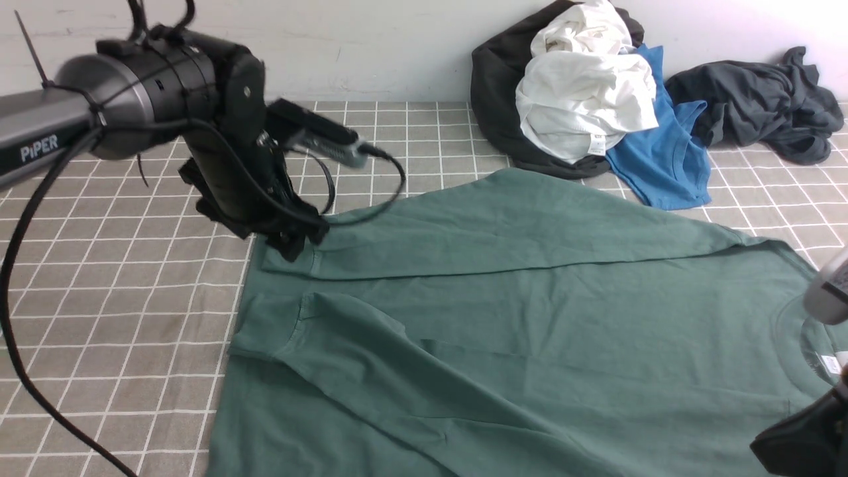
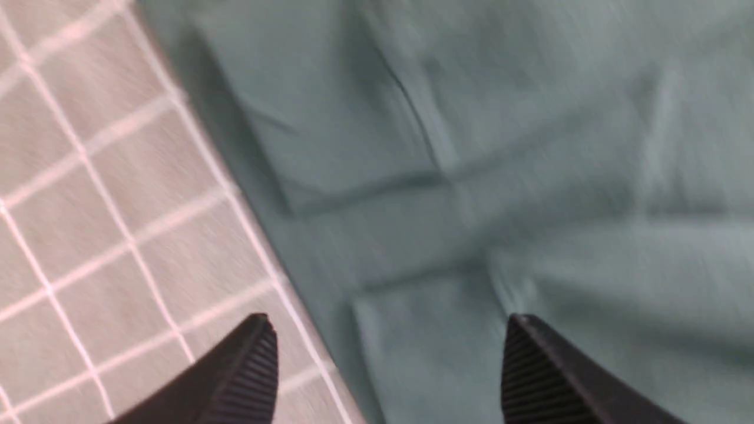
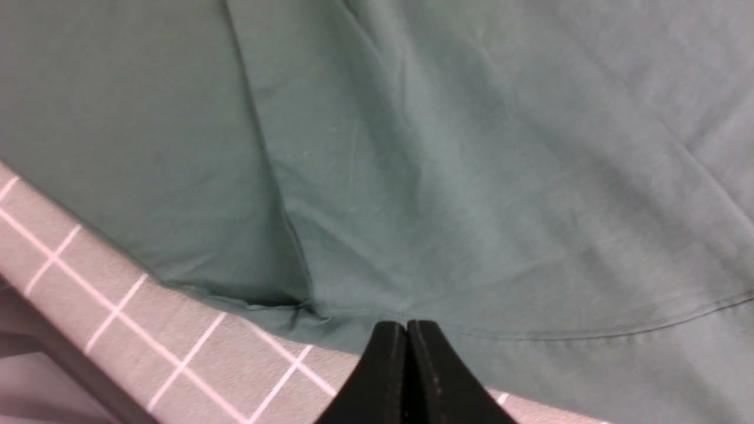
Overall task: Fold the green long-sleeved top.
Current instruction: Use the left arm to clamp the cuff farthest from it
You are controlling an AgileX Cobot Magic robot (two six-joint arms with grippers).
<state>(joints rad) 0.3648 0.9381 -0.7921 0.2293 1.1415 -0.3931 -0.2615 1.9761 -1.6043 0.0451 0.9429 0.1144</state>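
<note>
The green long-sleeved top (image 1: 530, 298) lies flat on the checked cloth, neck (image 1: 811, 344) toward the right. Both sleeves are folded across its body, with their cuffs (image 1: 265, 331) at the left side. My left gripper (image 1: 291, 246) hovers over the far sleeve's cuff. In the left wrist view this gripper (image 2: 386, 324) is open and holds nothing, one fingertip (image 2: 253, 347) over the cloth, the other over green fabric (image 2: 530, 147). My right gripper (image 3: 406, 325) is shut and empty, high above the top's edge (image 3: 412, 176) near the table's front.
A heap of clothes sits against the back wall: a white garment (image 1: 583, 93) on a black one (image 1: 493, 99), a blue T-shirt (image 1: 662, 165) and a dark grey garment (image 1: 762, 106). Checked tablecloth (image 1: 119, 285) shows at the left. The table's edge (image 3: 70, 359) runs close to my right gripper.
</note>
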